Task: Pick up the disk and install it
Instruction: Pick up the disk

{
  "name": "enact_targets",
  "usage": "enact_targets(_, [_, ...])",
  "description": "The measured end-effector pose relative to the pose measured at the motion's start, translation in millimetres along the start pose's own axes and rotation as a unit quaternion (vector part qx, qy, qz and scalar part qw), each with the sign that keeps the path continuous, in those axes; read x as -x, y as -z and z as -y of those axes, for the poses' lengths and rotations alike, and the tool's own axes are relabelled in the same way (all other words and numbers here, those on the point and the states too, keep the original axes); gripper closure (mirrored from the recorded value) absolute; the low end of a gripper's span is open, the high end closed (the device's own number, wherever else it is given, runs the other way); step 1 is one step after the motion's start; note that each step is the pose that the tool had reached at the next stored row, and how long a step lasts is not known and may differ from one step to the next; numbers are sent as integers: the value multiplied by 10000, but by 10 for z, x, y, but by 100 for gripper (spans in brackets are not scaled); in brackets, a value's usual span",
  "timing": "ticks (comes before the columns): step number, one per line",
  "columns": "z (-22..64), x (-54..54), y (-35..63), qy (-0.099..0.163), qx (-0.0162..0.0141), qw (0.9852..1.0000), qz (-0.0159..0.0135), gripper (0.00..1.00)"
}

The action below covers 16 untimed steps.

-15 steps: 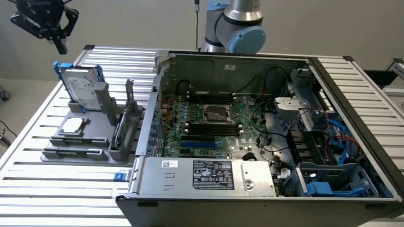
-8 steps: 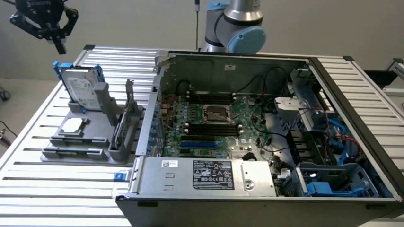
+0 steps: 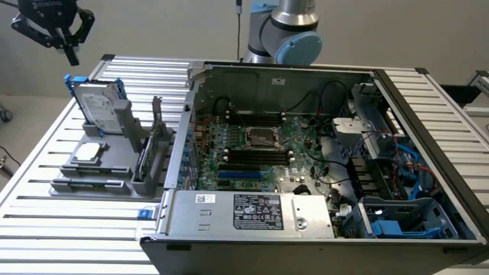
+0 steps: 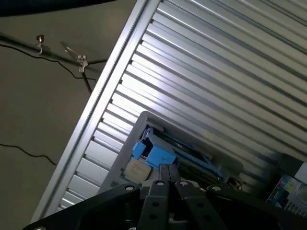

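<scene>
- Up at the exterior view's far left, the gripper (image 3: 70,54) hangs high over the back corner of the slatted tabletop (image 3: 46,229). Its fingers (image 4: 165,175) are pinched together with nothing between them.
- So by my reading this is the approach to the pick. Nothing is lifted yet, and nothing has gone into the machine.
- Right below it is the disk (image 3: 98,103), standing on edge in the rear slot of a grey holder (image 3: 91,186), blue carrier frame uppermost. From the wrist view that blue top edge (image 4: 156,155) sits just ahead of the fingertips but well apart from them.
- Taking it, I'd say, calls for the fingers to part first and then come down square over that top edge so the disk lifts straight out of its slot.
- In the same holder, a small square silver chip (image 3: 88,151) lies flat in the shallow tray in front of the disk. A thin card (image 3: 157,123) stands upright in the slot on the side nearest the computer.
- Further right, the open computer case (image 3: 283,80) lies on its side. The motherboard (image 3: 252,143) is exposed, with a labelled silver box (image 3: 244,211) along the near edge.
- At the far right near corner of the case is a grey cage with blue fittings (image 3: 397,223). I can't tell whether it's the disk's home.
</scene>
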<state>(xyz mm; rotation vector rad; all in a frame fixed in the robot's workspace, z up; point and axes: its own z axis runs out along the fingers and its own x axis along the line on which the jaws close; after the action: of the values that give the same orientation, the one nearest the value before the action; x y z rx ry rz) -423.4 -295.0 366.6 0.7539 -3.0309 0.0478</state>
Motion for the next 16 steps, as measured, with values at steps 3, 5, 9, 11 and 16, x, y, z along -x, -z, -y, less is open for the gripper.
enact_targets(3, [0,0,0,188,8,9998,-19,89])
enact_targets(5, [0,0,0,312,12,9995,-31,89])
enact_targets(9, [0,0,-1,589,17,9982,-46,89])
enact_targets(11, [1,0,-2,747,15,9972,-48,89])
enact_targets(16, [0,0,-6,1167,8,9932,-48,89])
